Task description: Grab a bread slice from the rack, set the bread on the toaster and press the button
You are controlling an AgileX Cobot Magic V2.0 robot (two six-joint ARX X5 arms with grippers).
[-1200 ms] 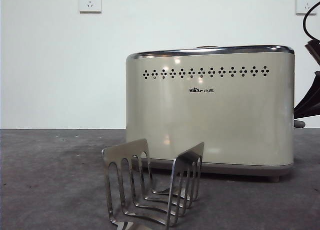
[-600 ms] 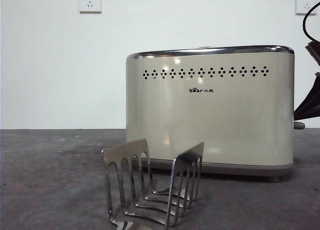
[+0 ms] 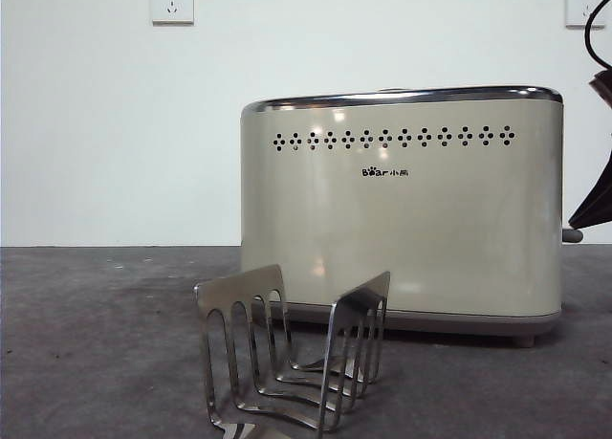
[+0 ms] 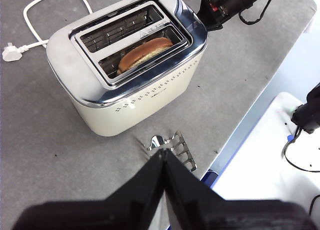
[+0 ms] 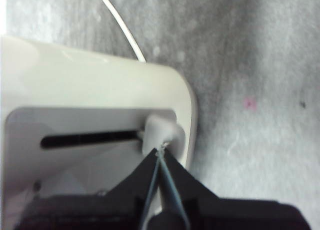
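The cream toaster (image 3: pixel 402 209) stands on the grey table. In the left wrist view the slice of bread (image 4: pixel 146 50) sits down in one slot of the toaster (image 4: pixel 125 97), only its brown domed top showing. The steel rack (image 3: pixel 292 358) stands empty in front of the toaster, and also shows in the left wrist view (image 4: pixel 175 146). My left gripper (image 4: pixel 163 152) is shut and empty, high above the rack. My right gripper (image 5: pixel 160 151) is shut, its tips touching the grey button (image 5: pixel 159 131) at the toaster's narrow end. The button (image 3: pixel 572 235) shows at the right edge of the front view.
A white power cord (image 4: pixel 50 2) with its plug (image 4: pixel 11 52) lies on the table behind the toaster. The table's edge (image 4: pixel 250 109) runs close beside the rack, with a white surface beyond. Two wall sockets (image 3: pixel 172 1) are on the wall behind.
The right arm's dark shape at the front view's right edge has drawn slightly further right. The toaster, rack and button have not visibly moved.
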